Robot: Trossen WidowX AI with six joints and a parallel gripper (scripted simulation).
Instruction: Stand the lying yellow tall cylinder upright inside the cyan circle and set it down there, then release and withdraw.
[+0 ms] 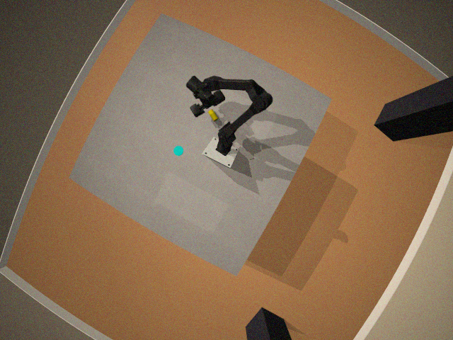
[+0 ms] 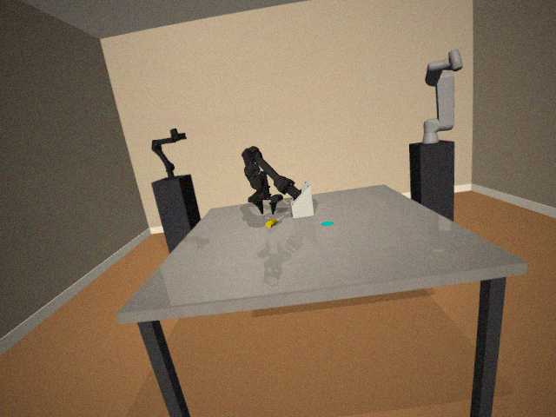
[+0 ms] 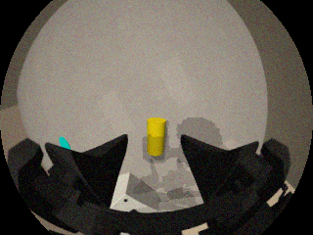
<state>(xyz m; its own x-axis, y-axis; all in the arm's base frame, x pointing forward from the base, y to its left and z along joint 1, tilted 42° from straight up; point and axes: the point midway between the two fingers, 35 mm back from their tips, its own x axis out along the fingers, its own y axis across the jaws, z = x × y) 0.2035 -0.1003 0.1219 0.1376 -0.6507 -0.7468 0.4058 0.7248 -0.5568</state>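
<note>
Currently, the gripper (image 1: 205, 108) (image 2: 268, 212) (image 3: 155, 139) hangs with fingers apart above and beside the yellow cylinder (image 1: 212, 115) (image 2: 271, 222) (image 3: 156, 137), whose long axis runs between them.

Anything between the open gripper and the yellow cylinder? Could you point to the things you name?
No object: in the wrist view the stretch from the open gripper (image 1: 205, 110) (image 2: 268, 213) (image 3: 155, 138) to the yellow cylinder (image 1: 212, 115) (image 2: 270, 222) (image 3: 156, 137) shows only bare tabletop (image 1: 146, 120) (image 2: 359, 255) (image 3: 127, 59) and shadow.
</note>
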